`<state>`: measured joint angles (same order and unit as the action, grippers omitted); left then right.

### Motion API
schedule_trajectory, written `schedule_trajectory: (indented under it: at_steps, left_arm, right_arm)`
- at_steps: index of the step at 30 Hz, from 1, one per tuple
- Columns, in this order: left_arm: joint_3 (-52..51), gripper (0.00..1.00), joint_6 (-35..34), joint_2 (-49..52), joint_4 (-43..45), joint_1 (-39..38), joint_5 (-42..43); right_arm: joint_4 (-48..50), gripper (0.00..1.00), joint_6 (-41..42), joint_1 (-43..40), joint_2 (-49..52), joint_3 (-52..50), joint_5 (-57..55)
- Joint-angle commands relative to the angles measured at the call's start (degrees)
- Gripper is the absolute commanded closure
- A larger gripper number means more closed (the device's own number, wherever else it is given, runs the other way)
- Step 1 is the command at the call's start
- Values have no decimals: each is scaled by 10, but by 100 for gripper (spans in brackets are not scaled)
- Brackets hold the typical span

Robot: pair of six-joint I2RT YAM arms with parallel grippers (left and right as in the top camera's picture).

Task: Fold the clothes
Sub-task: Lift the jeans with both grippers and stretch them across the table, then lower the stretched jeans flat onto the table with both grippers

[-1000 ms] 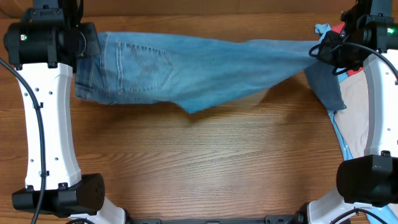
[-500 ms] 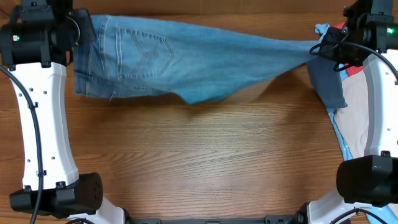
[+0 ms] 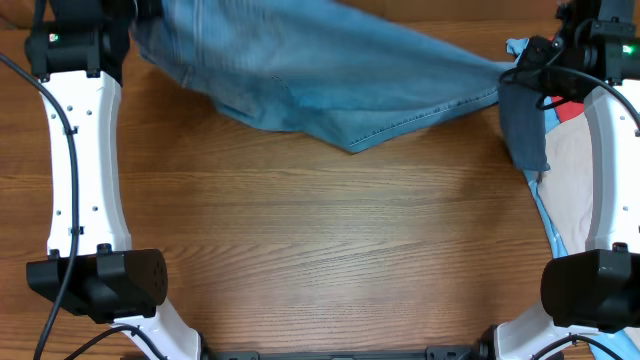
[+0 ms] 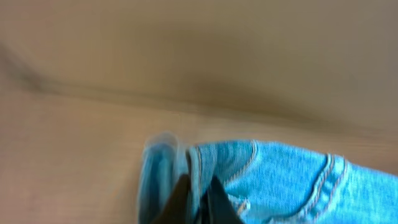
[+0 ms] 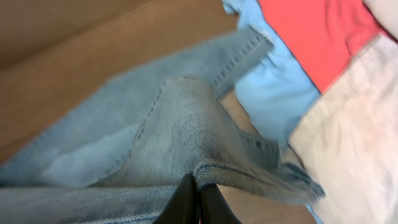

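Denim jeans [image 3: 330, 80] stretch between left end effector [image 4: 194, 200] and right end effector [image 5: 198, 202], both clamped on them.

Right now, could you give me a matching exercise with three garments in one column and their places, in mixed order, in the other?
1 jeans
2 red garment
3 beige garment

A table's right edge, about midway
B stretched across the far side
C far right corner, touching light blue garment

Pairs: 1-B, 2-C, 3-A
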<state>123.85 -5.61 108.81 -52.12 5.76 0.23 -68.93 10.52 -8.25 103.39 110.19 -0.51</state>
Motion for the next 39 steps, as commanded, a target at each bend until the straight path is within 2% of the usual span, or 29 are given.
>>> schedule_trajectory:
  at_steps: [1,4,6,11,16,24,31,35,39]
  left_arm:
    - [10,96,-15,0,-109,26,-61]
    - [10,96,-19,28,-243,26,-62]
    - [10,96,-19,49,-289,26,-64]
    - [10,96,-19,99,-362,26,-101]
    - [10,96,-19,135,-417,27,-103]
    - [-2,96,-25,137,-447,28,-79]
    - [-90,96,-1,137,-447,28,-76]
    - [-139,96,0,136,-447,29,-76]
    - [-145,96,61,129,-447,28,-10]
  right_arm:
    - [-27,96,1,-21,-14,8,-60]
    - [-68,96,1,-21,-14,8,-40]
    - [-91,96,-1,-21,-14,8,-27]
    - [-142,96,-1,-19,-11,0,23]
    - [-148,96,-1,-8,-11,-64,39]
    - [-122,96,-1,15,-11,-221,43]
    - [-125,90,-1,15,-11,-324,43]
    - [-137,78,-1,15,-11,-340,43]
    - [-144,69,-1,15,-11,-340,43]
